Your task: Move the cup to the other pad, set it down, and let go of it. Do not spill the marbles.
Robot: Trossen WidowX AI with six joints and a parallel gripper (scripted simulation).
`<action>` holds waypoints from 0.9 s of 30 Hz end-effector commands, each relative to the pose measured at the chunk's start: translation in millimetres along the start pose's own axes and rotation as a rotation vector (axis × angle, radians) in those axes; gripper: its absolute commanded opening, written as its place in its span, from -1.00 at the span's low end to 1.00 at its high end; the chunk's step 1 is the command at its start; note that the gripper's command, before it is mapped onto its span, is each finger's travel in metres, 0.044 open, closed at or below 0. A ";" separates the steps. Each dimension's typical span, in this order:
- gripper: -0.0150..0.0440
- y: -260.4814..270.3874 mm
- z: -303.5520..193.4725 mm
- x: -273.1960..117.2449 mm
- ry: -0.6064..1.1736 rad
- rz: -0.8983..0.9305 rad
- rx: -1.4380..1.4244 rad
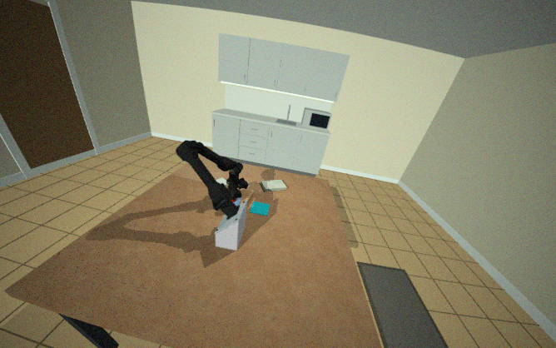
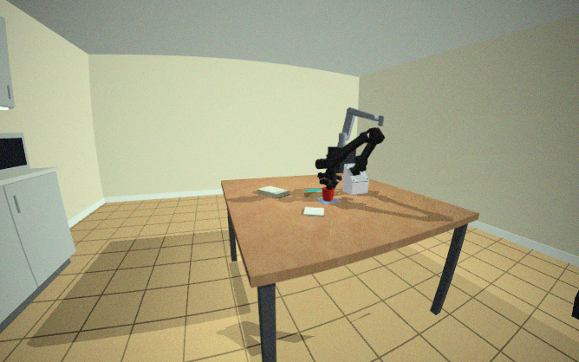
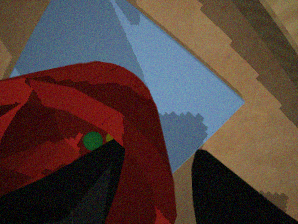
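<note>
We see our half-open gripper [image 3: 153, 183] straddling one wall of the matte red cup [image 3: 80, 136], unclamped, on the light-blue square pad [image 3: 166, 76] atop the brown wooden table [image 2: 347, 234] in a tiled kitchen.

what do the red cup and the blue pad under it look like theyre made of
The red cup looks like matte plastic: even colour, no glint, though the look leaves it open. The blue pad looks like thin flat foam or rubber sheet: dull, uniform, lying flush on the wood-grain table. The claw straddles the cup's wall, one finger inside.
</note>
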State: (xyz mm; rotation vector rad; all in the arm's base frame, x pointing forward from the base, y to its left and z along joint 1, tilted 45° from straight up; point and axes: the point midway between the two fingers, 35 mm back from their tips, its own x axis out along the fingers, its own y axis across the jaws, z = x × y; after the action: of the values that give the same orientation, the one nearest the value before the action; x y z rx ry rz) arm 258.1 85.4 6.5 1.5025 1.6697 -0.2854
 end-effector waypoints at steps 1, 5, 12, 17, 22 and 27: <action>-0.08 0.0 0.0 0.0 0.000 0.000 0.000; -0.30 0.0 0.0 0.0 0.000 0.000 0.000; -0.46 0.0 0.0 0.0 0.000 0.000 0.000; -0.49 0.0 0.1 -0.5 0.000 0.000 0.000; -0.49 0.6 1.3 -10.0 -0.002 -0.001 0.001; -0.49 0.7 2.5 -25.5 -0.002 -0.001 0.001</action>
State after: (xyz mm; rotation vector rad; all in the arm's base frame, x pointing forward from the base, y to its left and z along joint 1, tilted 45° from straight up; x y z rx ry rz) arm 257.1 73.5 15.9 1.5048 1.6740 -0.2917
